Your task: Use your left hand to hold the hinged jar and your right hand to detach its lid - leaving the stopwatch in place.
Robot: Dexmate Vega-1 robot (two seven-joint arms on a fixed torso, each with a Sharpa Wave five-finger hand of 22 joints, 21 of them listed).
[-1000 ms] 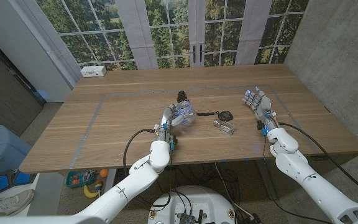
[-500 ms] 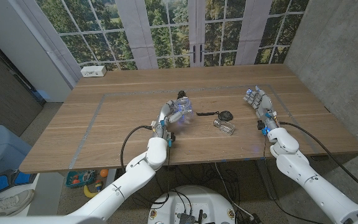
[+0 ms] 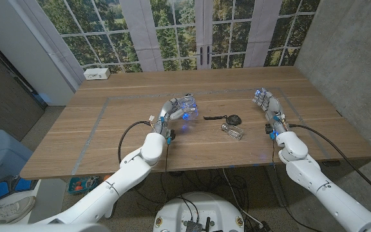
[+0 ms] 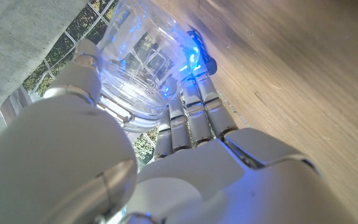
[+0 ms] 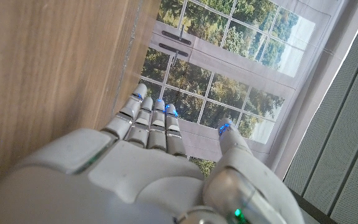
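Note:
My left hand (image 3: 171, 112) grips a clear glass jar (image 3: 186, 103) left of the table's middle, and blue light glows through the glass. In the left wrist view the fingers (image 4: 191, 115) wrap the jar (image 4: 135, 62) from below. A black stopwatch (image 3: 234, 119) with its cord lies on the wood to the right of the jar. A small clear glass piece (image 3: 232, 131) lies just in front of the stopwatch. My right hand (image 3: 267, 106) stands open at the right side, apart from all of them, its fingers (image 5: 151, 121) straight with nothing in them.
A white box (image 3: 97, 73) sits at the table's (image 3: 108, 142) far left corner. Windows and curtains stand behind the far edge. A grey wall runs along the right side.
My left hand has carried the jar to the left and a little farther back, away from the stopwatch. The right hand, the stopwatch and the glass piece have stayed put.

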